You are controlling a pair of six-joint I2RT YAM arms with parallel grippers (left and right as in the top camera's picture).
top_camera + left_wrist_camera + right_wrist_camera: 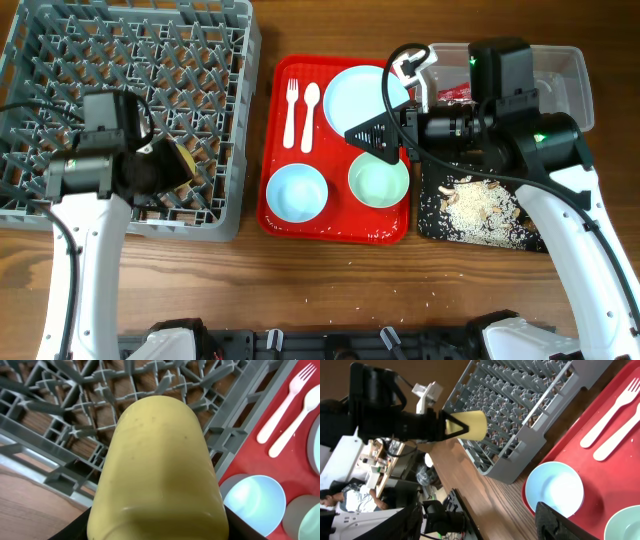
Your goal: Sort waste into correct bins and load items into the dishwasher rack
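Note:
My left gripper (178, 162) is shut on the small yellow cup (160, 470), held over the front right part of the grey dishwasher rack (130, 60). The cup also shows in the right wrist view (467, 425). My right gripper (375, 135) is open and empty above the red tray, between the white plate (362, 95) and the green bowl (378, 180). The blue bowl (297, 192), fork (292, 108) and spoon (310, 115) lie on that tray. The clear tub (565, 75) holds a red sauce packet (456, 93). The black tray (430, 225) holds crumbs (480, 208). The white scrap is out of view.
The red tray (330, 225) sits between the rack and the black tray. My right arm reaches across the tub and the black tray. Bare wooden table (330, 280) runs along the front.

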